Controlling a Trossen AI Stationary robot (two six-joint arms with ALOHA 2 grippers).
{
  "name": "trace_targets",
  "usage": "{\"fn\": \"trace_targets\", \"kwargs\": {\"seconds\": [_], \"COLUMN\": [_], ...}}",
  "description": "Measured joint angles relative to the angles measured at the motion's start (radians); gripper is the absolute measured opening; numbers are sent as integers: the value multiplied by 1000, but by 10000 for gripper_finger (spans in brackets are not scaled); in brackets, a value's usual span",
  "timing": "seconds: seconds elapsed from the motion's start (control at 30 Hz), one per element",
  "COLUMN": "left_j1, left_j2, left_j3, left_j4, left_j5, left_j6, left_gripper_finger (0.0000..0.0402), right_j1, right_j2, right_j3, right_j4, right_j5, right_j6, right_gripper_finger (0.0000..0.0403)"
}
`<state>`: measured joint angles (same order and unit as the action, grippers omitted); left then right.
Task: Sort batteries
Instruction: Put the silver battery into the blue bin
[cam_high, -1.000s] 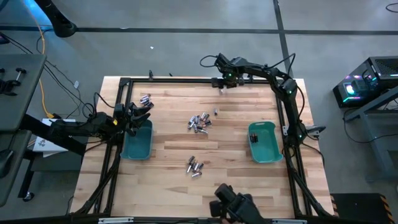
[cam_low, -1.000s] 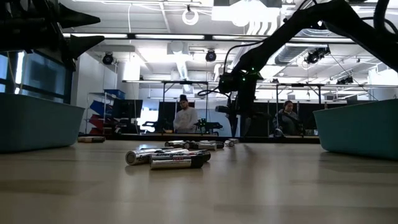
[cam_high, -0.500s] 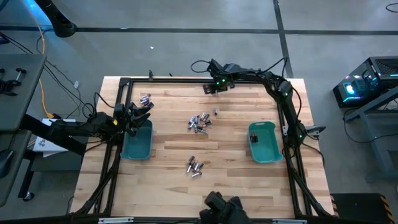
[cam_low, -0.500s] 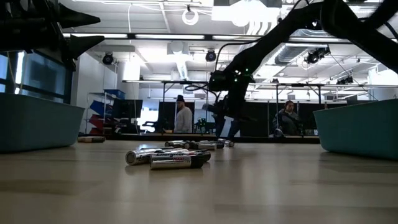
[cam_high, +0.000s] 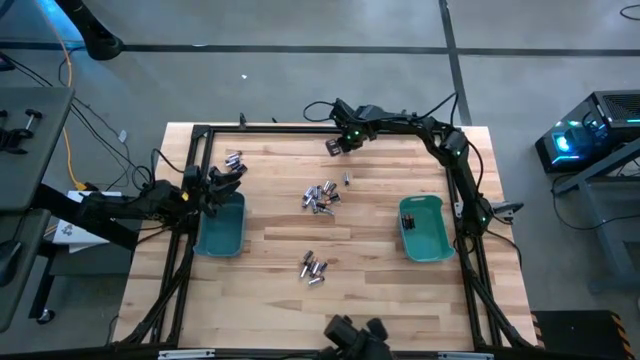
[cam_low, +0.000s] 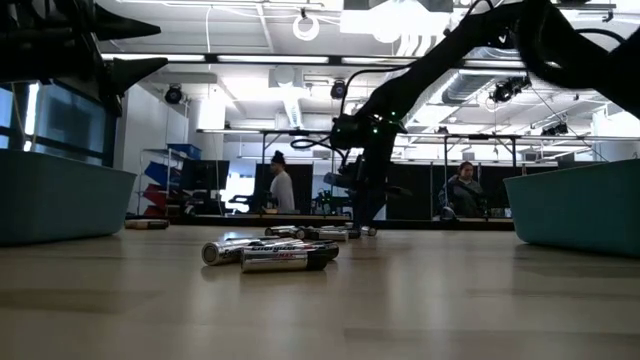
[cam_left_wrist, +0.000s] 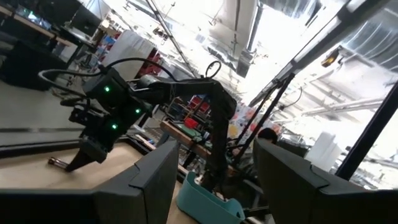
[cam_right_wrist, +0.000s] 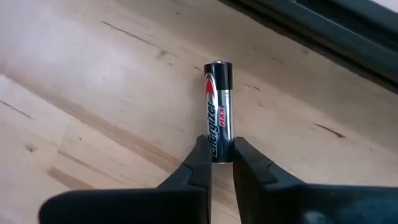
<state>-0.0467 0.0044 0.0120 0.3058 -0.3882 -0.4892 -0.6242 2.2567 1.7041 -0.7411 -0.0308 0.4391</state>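
A single silver-and-black battery (cam_right_wrist: 219, 102) lies on the wood close to the table's far edge, with my right gripper (cam_high: 334, 147) shut on it. More batteries lie loose in three heaps: mid-table (cam_high: 320, 196), nearer the front (cam_high: 313, 268) and far left (cam_high: 234, 159). My left gripper (cam_high: 228, 178) hangs open above the left teal bin (cam_high: 220, 232), its fingers (cam_left_wrist: 158, 177) wide apart and nothing between them. My right gripper pinches the single battery between its two fingertips (cam_right_wrist: 200, 158), on the two sides of the silver end (cam_right_wrist: 219, 144) nearest the gripper. The fingers come steeply from above. The battery's black-capped end (cam_right_wrist: 218, 71) sticks out ahead of them, and it lies flat on the wood.
A second teal bin (cam_high: 425, 230) stands at the right, with something dark inside. The black frame rail (cam_right_wrist: 323, 31) runs along the far edge just beyond the held battery. People stand and sit in the room behind the table (cam_low: 278, 185).
My right gripper has travelled along the far edge toward the table's left and sunk a little, rolling its wrist as it went. The battery heaps and the left arm have stayed put.
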Motion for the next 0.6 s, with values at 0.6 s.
{"fn": "trace_targets", "kwargs": {"seconds": [0.6], "left_j1": [0], "left_j2": [0], "left_j3": [0], "left_j4": [210], "left_j5": [-193], "left_j6": [-407], "left_gripper_finger": [202], "right_j1": [118], "right_j2": [-396], "right_j3": [-18], "right_j4": [28], "right_j5": [-259], "right_j6": [-335], "right_gripper_finger": [15]}}
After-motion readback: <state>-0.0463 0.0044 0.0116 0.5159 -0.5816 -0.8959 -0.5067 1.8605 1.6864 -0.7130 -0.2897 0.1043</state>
